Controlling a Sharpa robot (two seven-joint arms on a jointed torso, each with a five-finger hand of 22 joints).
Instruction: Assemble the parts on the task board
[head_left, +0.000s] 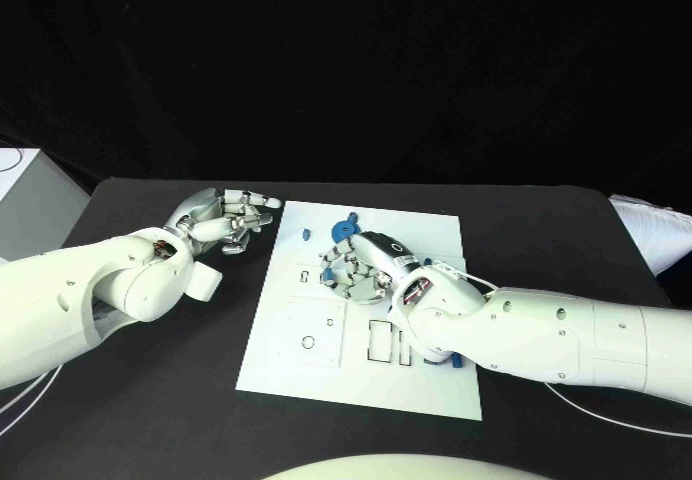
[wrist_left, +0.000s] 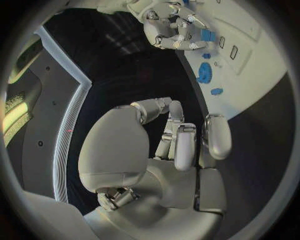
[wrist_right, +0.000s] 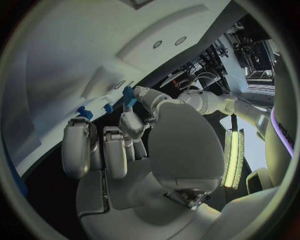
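The white task board (head_left: 325, 375) lies in the middle of the black table. My right hand (head_left: 361, 268) hovers low over its upper middle, pinching a small blue part (wrist_right: 129, 95) between thumb and a finger. From the left wrist, that part (wrist_left: 207, 35) shows beside the right hand (wrist_left: 172, 27). A round blue part (head_left: 343, 230) and a smaller blue part (head_left: 307, 235) lie on the board's far end, just beyond the right hand. My left hand (head_left: 231, 220) hangs off the board's far left corner, fingers curled in on nothing (wrist_left: 181, 140).
The board has a rectangular slot (head_left: 379, 340) and a small round hole (head_left: 307, 342) in its near half. Another blue piece (head_left: 450, 360) peeks out under my right forearm at the board's right edge. A white box (head_left: 22, 195) stands at the table's far left.
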